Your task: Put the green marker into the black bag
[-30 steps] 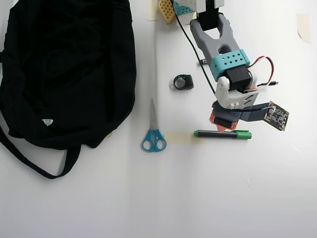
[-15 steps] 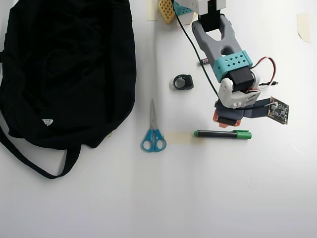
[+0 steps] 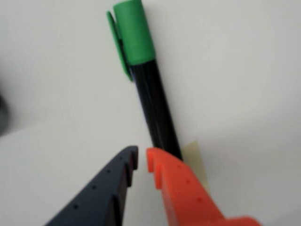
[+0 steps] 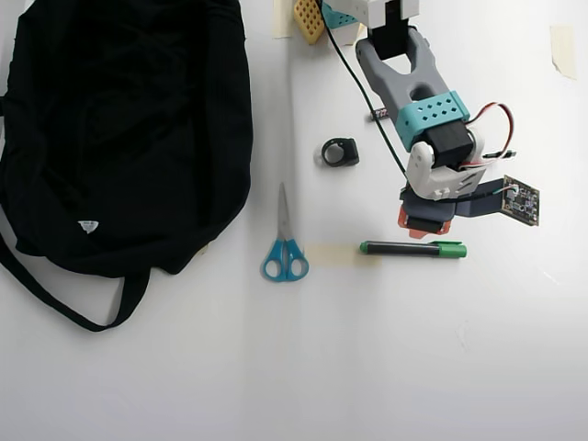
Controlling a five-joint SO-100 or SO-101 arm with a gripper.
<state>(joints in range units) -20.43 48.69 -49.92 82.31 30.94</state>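
The green marker lies flat on the white table, its green cap to the right in the overhead view. In the wrist view the green marker runs up from my fingertips, cap at the top. My gripper hovers just behind the marker's middle. Its dark blue and orange fingers almost touch at my gripper's tips, with nothing between them, and the orange finger overlaps the marker's lower end. The black bag fills the left of the table, far from the gripper, its strap trailing toward the front.
Blue-handled scissors lie between bag and marker. A small black ring-shaped object sits behind them. A pale tape patch lies by the marker's left end. A yellow perforated part and the arm's cable are at the top.
The wrist has shifted slightly right and turned a little above the marker. Marker, scissors and bag have not moved.
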